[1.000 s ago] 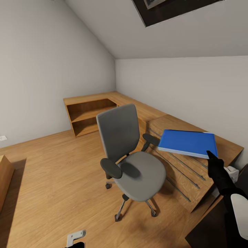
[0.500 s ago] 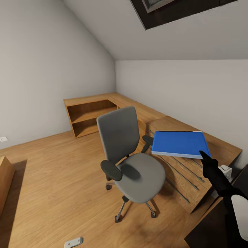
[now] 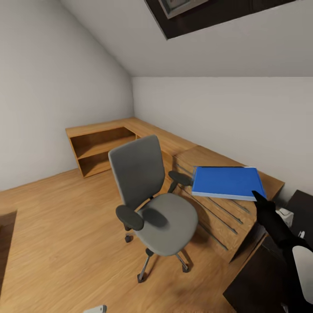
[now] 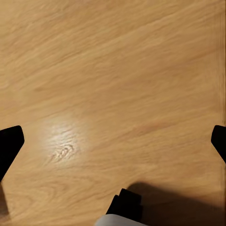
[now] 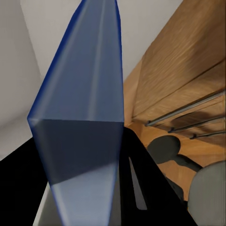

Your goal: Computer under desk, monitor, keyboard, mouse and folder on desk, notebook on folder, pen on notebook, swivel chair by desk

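In the head view my right gripper (image 3: 260,198) holds the bright blue folder (image 3: 226,182) by its near right corner, roughly level, in the air over the low oak unit. The right wrist view shows the folder (image 5: 84,117) edge-on between the two dark fingers of that gripper (image 5: 80,188). The grey swivel chair (image 3: 152,195) stands on the wood floor just left of the folder, its seat bare. A black desk top corner (image 3: 256,287) shows at the lower right. My left gripper (image 4: 113,141) hangs open over bare floor.
A low oak unit (image 3: 204,163) with an open shelf (image 3: 98,150) runs along the two far walls under the sloped ceiling. A dark skylight (image 3: 204,13) is overhead. A small white-grey part of my right gripper shows between the oak unit and the desk.
The camera has turned, so the whole room has slid left in the picture. The folder stays in my right gripper and lies a little flatter than one second ago.
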### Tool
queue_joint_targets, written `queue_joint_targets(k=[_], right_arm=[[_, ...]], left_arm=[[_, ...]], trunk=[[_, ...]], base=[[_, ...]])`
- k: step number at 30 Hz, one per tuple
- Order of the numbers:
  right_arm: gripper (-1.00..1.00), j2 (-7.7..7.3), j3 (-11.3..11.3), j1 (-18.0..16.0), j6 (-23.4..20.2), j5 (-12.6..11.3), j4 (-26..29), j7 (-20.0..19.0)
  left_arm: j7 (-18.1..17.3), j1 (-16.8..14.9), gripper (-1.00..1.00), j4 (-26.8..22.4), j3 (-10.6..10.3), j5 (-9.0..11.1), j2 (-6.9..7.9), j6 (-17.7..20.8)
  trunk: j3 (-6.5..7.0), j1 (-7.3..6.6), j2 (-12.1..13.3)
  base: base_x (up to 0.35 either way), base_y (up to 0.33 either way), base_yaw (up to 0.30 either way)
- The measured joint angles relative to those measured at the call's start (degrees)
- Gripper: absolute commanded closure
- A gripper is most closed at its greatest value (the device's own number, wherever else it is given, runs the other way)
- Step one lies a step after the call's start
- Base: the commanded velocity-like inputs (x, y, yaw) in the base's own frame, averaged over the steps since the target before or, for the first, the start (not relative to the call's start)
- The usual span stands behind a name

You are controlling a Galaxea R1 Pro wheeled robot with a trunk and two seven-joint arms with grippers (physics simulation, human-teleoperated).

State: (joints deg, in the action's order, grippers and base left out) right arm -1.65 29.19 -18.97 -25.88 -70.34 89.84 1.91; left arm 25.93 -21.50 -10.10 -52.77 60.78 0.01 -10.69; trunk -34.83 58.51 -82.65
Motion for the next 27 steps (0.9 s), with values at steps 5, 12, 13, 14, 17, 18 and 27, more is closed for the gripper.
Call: queue_joint_targets(k=[5,12,13,14,17,18,27], right_arm=[[1.0,-0.11,0.0,-0.01,0.02,0.11,-0.16,0.66],[1.0,-0.04,-0.07,0.02,-0.01,0.14,-0.24,1.0],[1.0,-0.07,-0.08,0.03,-0.01,0.14,-0.24,1.01],[1.0,-0.09,-0.08,0.02,0.0,0.14,-0.24,1.02],[1.0,-0.07,-0.08,0.02,0.01,0.19,-0.25,1.07],[1.0,-0.07,-0.08,0.03,0.02,0.23,-0.25,1.09],[1.0,-0.03,-0.21,0.01,0.09,2.19,-2.32,1.15]], left_arm=[[-0.46,0.0,-1.0,0.04,-0.04,-0.01,0.0,0.14],[-0.56,-0.01,-1.0,3.38,0.07,0.22,0.07,0.41],[-0.54,-0.01,-1.0,4.28,0.07,0.23,0.07,0.44],[-0.58,-0.01,-1.0,4.91,0.08,0.25,0.07,0.46],[-0.58,-0.02,-1.0,6.79,0.1,0.28,0.07,0.43],[-0.59,-0.02,-1.0,7.12,0.08,0.25,0.06,0.43],[-0.63,-0.02,-1.0,7.79,0.08,0.19,0.06,0.39]], trunk=[[0.0,0.0,0.0],[0.0,0.0,0.0],[0.0,0.0,0.0],[0.0,0.0,0.0],[0.0,0.0,0.0],[0.0,0.0,0.0],[0.0,0.0,0.0]], base=[[0.0,0.0,-0.295],[0.0,0.0,-0.297],[0.0,0.0,-0.297],[0.0,0.0,-0.297],[0.0,0.0,-0.297],[0.0,0.0,-0.297],[0.0,0.0,-0.297]])
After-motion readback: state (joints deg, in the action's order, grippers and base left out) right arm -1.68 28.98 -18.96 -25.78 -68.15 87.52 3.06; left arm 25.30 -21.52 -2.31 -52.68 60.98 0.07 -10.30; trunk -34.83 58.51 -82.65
